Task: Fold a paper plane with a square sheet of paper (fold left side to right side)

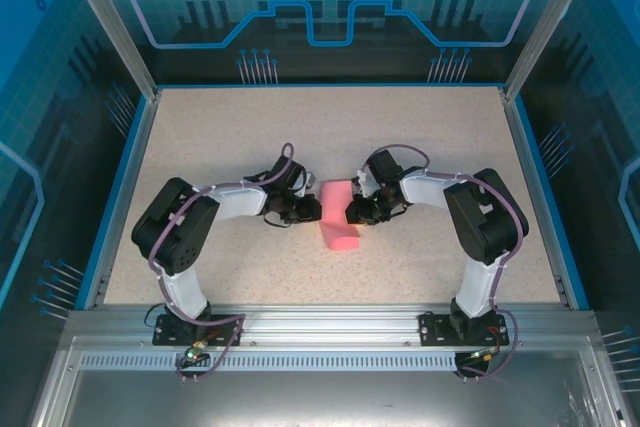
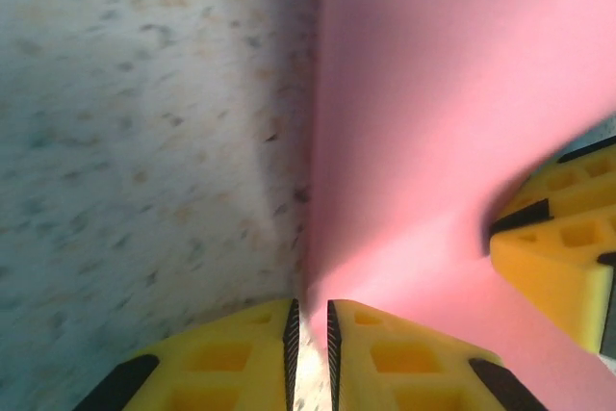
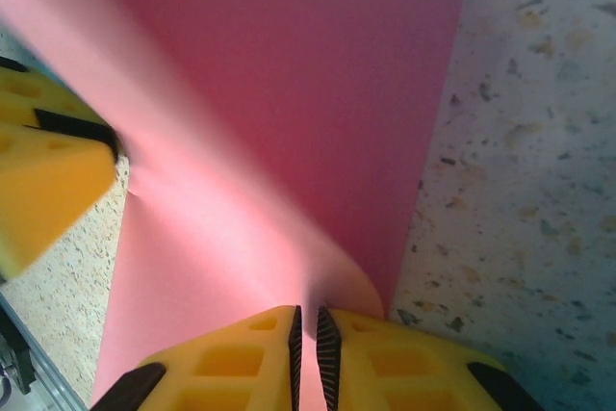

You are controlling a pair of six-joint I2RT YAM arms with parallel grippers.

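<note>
While the thin pink-red square sheet of paper (image 1: 340,229) bows up off the speckled beige bench (image 1: 200,147), the overhead view puts the left gripper (image 1: 306,210) at its left edge and the right gripper (image 1: 353,211) at its right edge. In the left wrist view, narrow yellow fingers (image 2: 231,363) are at the sheet's edge, not pinching it. The right wrist view shows its fingers (image 3: 385,363) pinching the paper. The left-to-right fold seems in hand. Next, the fold at the left must be pressed flat.

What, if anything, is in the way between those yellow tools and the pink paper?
Nothing visible is in the way. The left tool is at the left edge of the pink paper and the right tool pinches the paper, one on either side, so they are in direct contact with it. The paper sits on the speckled tabletop.
</note>
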